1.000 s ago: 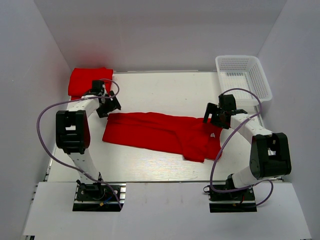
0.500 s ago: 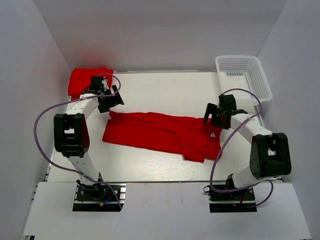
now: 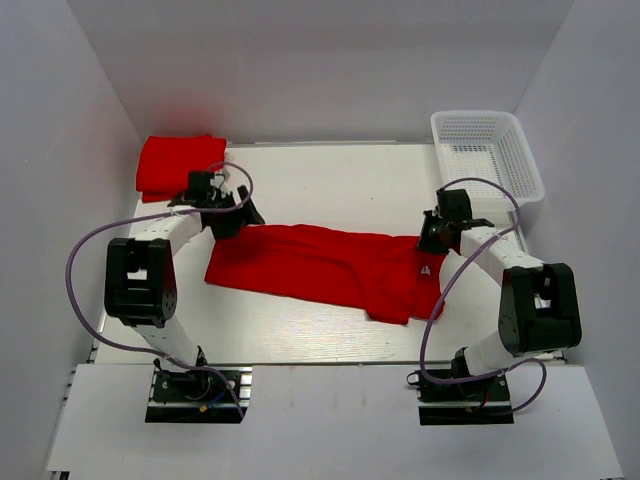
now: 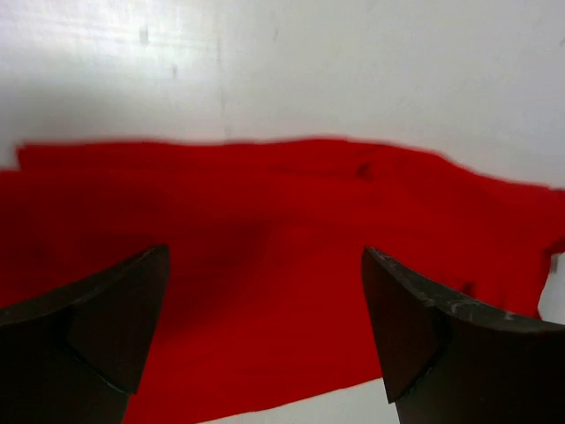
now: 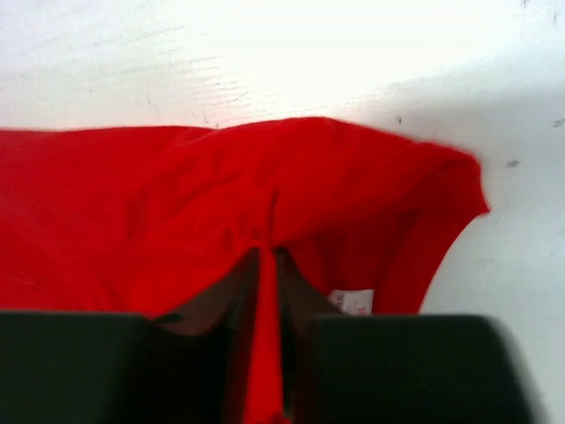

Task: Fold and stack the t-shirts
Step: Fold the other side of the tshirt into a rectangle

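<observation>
On the white bench (image 3: 330,185) 1 red spread t-shirt (image 3: 310,262) lies in the middle. It is stretched as a long band from the left side to the right side, not flat everywhere: its right part is bunched and hangs lower toward the near edge. Its small white neck label (image 3: 426,268) shows near the right end.

The left gripper (image 3: 238,216) hangs at the far left corner of this spread t-shirt. In the left wrist view the left gripper (image 4: 265,300) has its 2 dark fingers (image 4: 115,309) standing wide apart, with the red cloth (image 4: 265,203) flat below them and nothing between them. Whether the tips touch the cloth, I cannot tell.

The right gripper (image 3: 431,238) is at the far right end of the spread t-shirt, just beside the neck label. In the right wrist view the right gripper (image 5: 267,265) is almost closed, and a thin raised ridge of the red cloth (image 5: 132,203) is pinched between its 2 fingers (image 5: 216,296). The neck label (image 5: 351,301) lies just to the right of the fingers, and the cloth edge curves around it.

In the far left corner of the bench a folded t-shirt pile (image 3: 178,162), also red, lies well apart from the spread one. How many pieces are in it I cannot tell. In the far right corner stands a white mesh basket (image 3: 520,165).
</observation>
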Available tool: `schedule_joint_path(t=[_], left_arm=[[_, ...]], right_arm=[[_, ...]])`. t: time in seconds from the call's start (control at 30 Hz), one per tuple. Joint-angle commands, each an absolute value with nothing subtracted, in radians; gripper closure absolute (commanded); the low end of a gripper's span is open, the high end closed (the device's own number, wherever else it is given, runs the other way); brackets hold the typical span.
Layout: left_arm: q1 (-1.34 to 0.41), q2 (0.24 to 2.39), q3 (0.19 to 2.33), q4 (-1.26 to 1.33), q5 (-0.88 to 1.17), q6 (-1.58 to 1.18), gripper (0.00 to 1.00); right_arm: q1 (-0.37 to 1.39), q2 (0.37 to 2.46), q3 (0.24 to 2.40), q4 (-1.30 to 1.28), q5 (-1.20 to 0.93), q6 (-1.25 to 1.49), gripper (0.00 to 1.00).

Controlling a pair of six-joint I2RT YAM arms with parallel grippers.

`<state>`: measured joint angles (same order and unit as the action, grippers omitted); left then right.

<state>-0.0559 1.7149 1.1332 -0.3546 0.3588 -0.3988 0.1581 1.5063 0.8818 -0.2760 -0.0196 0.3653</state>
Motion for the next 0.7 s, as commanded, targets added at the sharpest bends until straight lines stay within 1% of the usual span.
schedule_joint_path(t=[0.0,0.03,0.13,0.3,0.5,0.67], left_arm=[[-0.072,1.678,1.039,-0.298,0.401,-0.445,0.01],[-0.072,1.678,0.996,-0.298,0.391,-0.455,0.01],[-0.072,1.678,0.930,-0.255,0.382,-0.477,0.01],[-0.072,1.687,0.930,-0.296,0.308,-0.477,0.01],[-0.072,1.721,0.930,-0.307,0.276,-0.477,0.01],[-0.072,1.743,0.939,-0.307,0.276,-0.486,0.01]], right_arm=[[0.158,1.499,0.887,-0.244,-0.005,0.376,0.93],[0.155,1.494,0.888,-0.247,-0.005,0.373,1.00],[0.155,1.468,0.913,-0.244,0.072,0.354,1.00],[0.144,1.465,0.972,-0.276,0.158,0.321,1.00],[0.126,1.485,0.989,-0.284,0.149,0.327,1.00],[0.120,1.479,0.997,-0.330,0.061,0.307,1.00]])
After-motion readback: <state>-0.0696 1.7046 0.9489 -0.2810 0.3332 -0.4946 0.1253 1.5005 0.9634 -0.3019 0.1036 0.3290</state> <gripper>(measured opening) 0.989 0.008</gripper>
